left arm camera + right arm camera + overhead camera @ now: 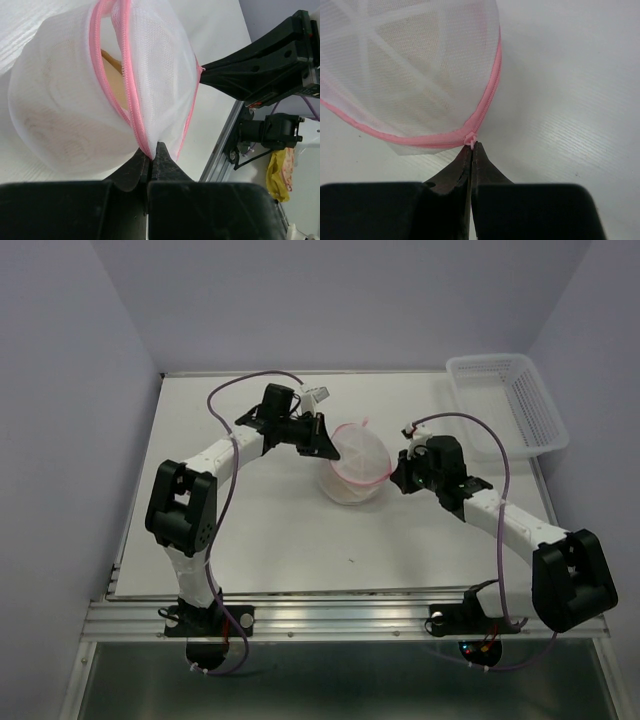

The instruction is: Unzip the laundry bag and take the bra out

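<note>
Your left gripper [154, 150] clamps the laundry bag [355, 465] at its rim — right gripper [471, 146] clamps the bag's pink edge. Bag spans crosswise.

The left arm [215, 453] and the right arm [510, 520] are built alike: white tubular links between bulky black joint housings, the largest blocks at the lower left and lower right of the top view. A thin purple cable [250, 378] loops along each. The left gripper [154, 150] and right gripper [471, 149] are matte black, their fingers [487, 175] tapering from broad flat bases to narrow tips.
</note>
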Controlling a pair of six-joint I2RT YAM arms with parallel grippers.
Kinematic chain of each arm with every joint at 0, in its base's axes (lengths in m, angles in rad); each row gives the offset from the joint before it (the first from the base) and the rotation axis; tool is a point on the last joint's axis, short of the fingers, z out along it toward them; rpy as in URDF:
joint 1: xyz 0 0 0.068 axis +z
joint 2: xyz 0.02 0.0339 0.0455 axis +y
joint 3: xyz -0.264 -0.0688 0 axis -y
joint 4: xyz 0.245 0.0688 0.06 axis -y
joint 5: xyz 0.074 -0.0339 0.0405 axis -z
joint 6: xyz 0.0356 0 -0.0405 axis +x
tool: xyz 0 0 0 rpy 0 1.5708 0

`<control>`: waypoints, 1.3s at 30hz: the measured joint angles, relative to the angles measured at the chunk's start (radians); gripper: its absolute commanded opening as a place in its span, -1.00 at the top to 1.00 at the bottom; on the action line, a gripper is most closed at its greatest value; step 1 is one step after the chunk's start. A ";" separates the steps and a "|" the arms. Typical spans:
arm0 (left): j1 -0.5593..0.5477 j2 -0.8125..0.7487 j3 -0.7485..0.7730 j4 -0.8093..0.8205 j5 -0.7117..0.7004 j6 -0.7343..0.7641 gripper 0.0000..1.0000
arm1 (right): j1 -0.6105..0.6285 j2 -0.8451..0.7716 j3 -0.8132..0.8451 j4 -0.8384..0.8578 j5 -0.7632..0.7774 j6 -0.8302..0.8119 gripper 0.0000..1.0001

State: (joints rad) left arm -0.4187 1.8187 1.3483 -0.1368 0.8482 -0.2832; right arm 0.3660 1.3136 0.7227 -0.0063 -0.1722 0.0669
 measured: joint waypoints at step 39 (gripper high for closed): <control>0.015 -0.274 -0.344 0.136 -0.174 -0.450 -0.92 | 0.257 -0.071 -0.004 0.032 -0.053 0.301 0.99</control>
State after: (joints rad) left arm -0.4038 1.5452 1.0042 -0.0010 0.6746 -0.7330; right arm 0.6231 1.2427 0.7189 0.0261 -0.2256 0.3679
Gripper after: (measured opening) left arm 0.980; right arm 0.020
